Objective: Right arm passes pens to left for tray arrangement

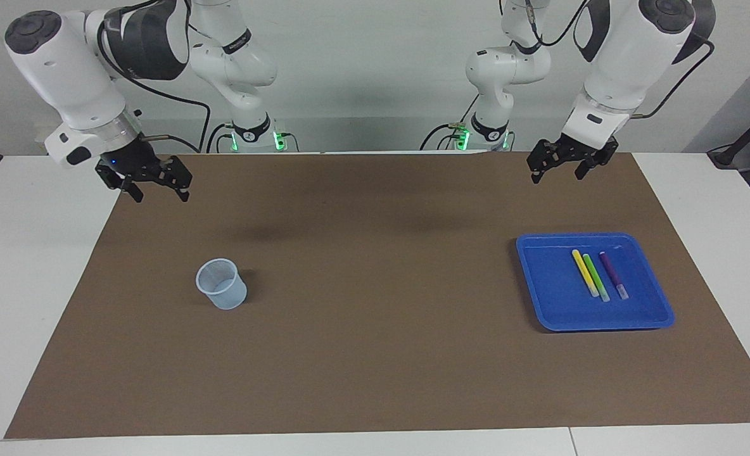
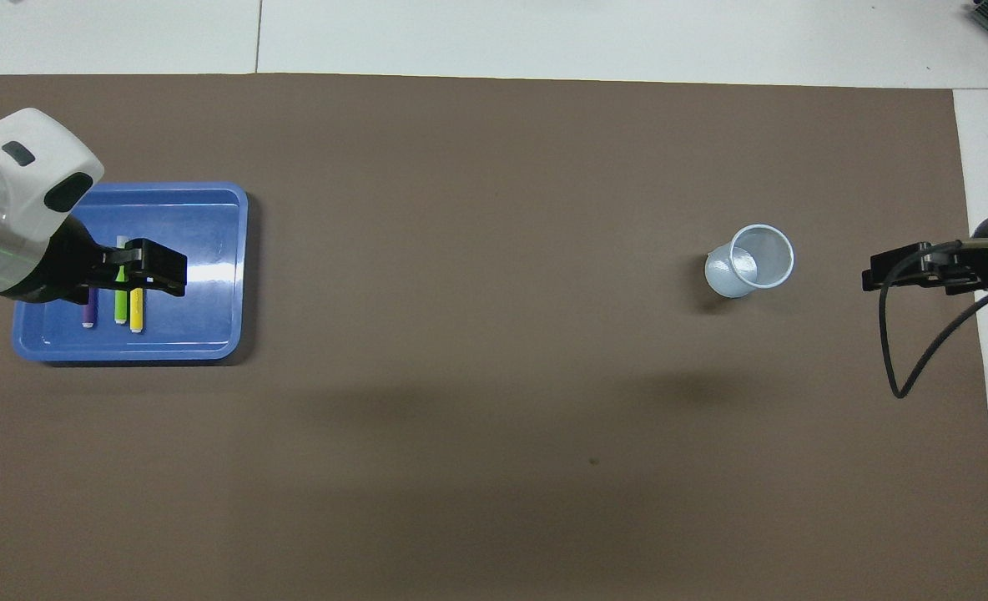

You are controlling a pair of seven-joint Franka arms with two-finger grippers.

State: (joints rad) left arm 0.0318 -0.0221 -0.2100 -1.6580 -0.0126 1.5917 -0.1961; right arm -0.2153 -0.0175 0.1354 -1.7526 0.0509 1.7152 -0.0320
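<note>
The blue tray lies on the mat toward the left arm's end of the table. In it lie three pens side by side: yellow, green and purple. My left gripper hangs open and empty high above the tray; in the overhead view it covers the pens' upper parts. My right gripper hangs open and empty over the mat's edge at the right arm's end.
A small clear plastic cup stands upright on the brown mat toward the right arm's end. White table borders the mat on all sides.
</note>
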